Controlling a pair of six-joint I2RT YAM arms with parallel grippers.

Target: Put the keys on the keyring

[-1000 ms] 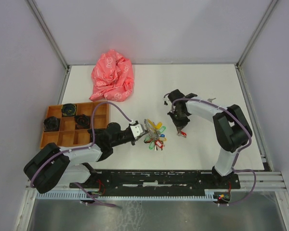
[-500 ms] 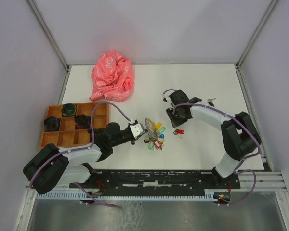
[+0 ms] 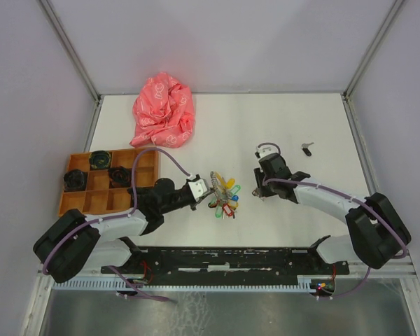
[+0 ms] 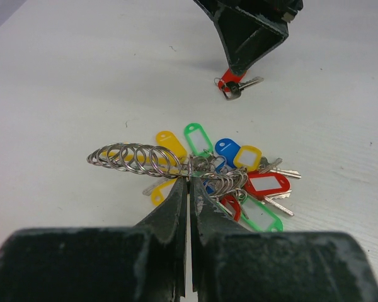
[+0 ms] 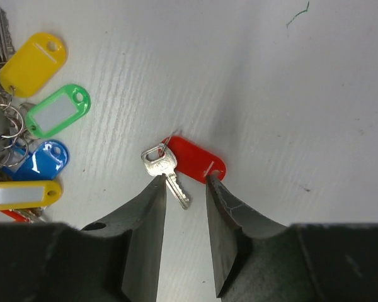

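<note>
Presently the red key (image 5: 198, 162) lies loose and flat on the table (image 5: 315, 94), its red head just ahead of the right claw's tips and its silver blade running back into the gap between them. The right claw (image 5: 184, 181) stands partly open over it, one finger on either side of the blade, gripping nothing. Whether a tip touches the key cannot be told. To that claw's left, near but apart, sits the keyring (image 4: 135, 158), a row of steel loops with coloured tags (image 4: 198, 135) and other keys bunched on it. The left claw (image 4: 189, 189) is closed on the keyring at the middle of the bunch, with the loops to its left and the tags ahead and to its right. The black key (image 3: 307, 148) lies alone, further out from the right claw and to its right, untouched. Neither key is on the keyring. Judgement: the step in hand is the pick-up of the red key, the first of two. The next move calls for the right claw to close squarely on the red head rather than the thin blade, lift, and bring the key's small ring to a free loop end while the left claw steadies the keyring. Threading demands fine alignment, and a slack grip would let the key swivel.
</note>
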